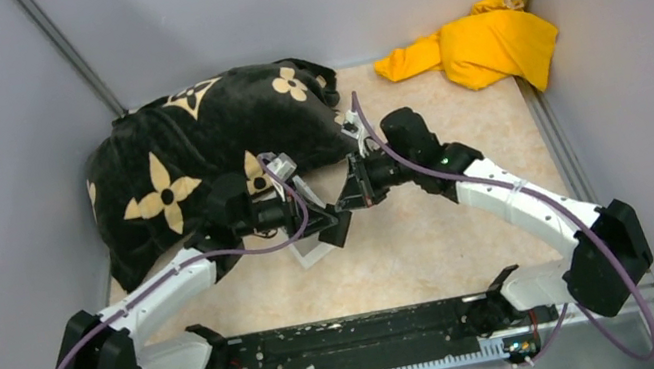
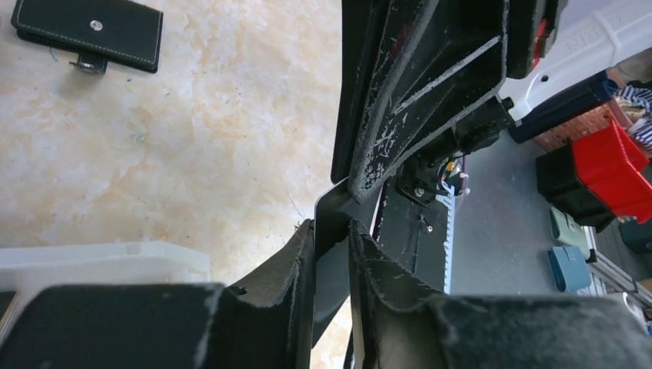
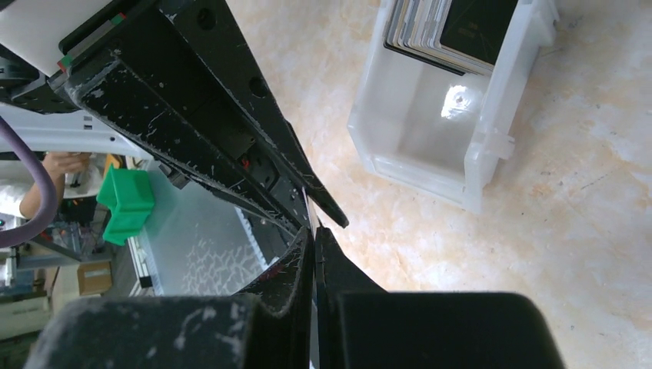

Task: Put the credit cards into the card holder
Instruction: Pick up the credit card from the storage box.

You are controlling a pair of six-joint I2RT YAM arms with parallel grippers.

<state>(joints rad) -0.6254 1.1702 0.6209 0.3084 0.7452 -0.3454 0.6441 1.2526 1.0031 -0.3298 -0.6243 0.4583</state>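
Above the mottled beige table [image 1: 436,247], the left gripper [image 2: 330,231] is closing around a thin dark card [image 2: 332,207], pinched by the right gripper [image 3: 314,231] at one o'clock.

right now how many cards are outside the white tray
1: a dark card pinched by the right gripper, the left gripper closing around it. The other cards stand stacked in the white tray; some may be hidden.
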